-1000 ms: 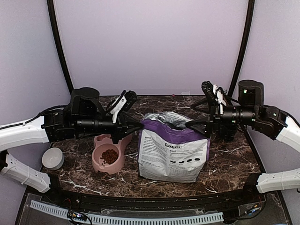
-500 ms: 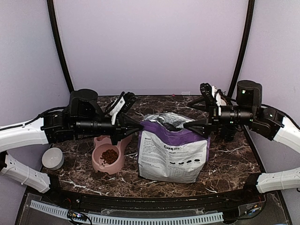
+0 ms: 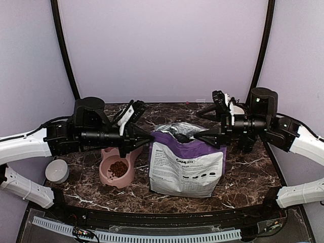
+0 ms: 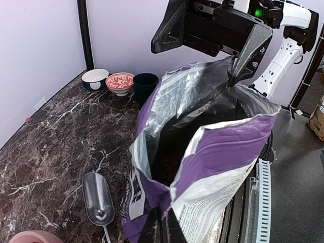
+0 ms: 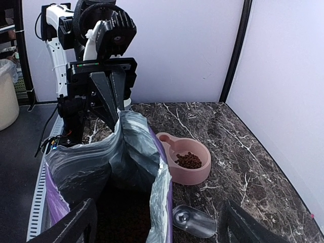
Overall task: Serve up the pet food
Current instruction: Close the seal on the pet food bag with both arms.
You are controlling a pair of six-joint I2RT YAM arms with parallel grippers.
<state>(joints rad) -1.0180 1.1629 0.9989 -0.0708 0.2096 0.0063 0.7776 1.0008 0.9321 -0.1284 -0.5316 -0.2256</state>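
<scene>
- Dark brown marbled stone worktop [image 3: 243, 172], closed in by plain lavender walls with black uprights at the back corners.
- Upright near the middle: purple-and-white printed foil bag [image 3: 186, 164], mouth pulled wide, crinkled silver lining on show, inside too dark to read.
- Left hand [image 3: 149, 135]: level with the bag's top, fingers pressed together on the left rim, foil pinched between them.
- Right hand [image 3: 201, 135]: spread wide at the right rim, one finger [image 4: 249, 50] touching the top edge of the foil, the other well clear of it, nothing clamped between the two.
- Just left of the bag, flat on the worktop: pink plastic double bowl [image 3: 105, 177], apart from both hands.
- Pet food, small reddish-brown kibble pellets [image 3: 118, 168]: a loose low heap in the larger round well of the pink bowl.
- Behind the bag, lying near the pink bowl: shiny metal scoop [image 4: 97, 198], touched by neither hand.
- By the left edge, well apart from the bag: small pale grey round bowl [image 3: 57, 171].
- At the far end in the left wrist view, close together in a row by the wall: white-lined dark bowl [image 4: 94, 78], red-patterned bowl [image 4: 120, 82], dark cup [image 4: 146, 86].
</scene>
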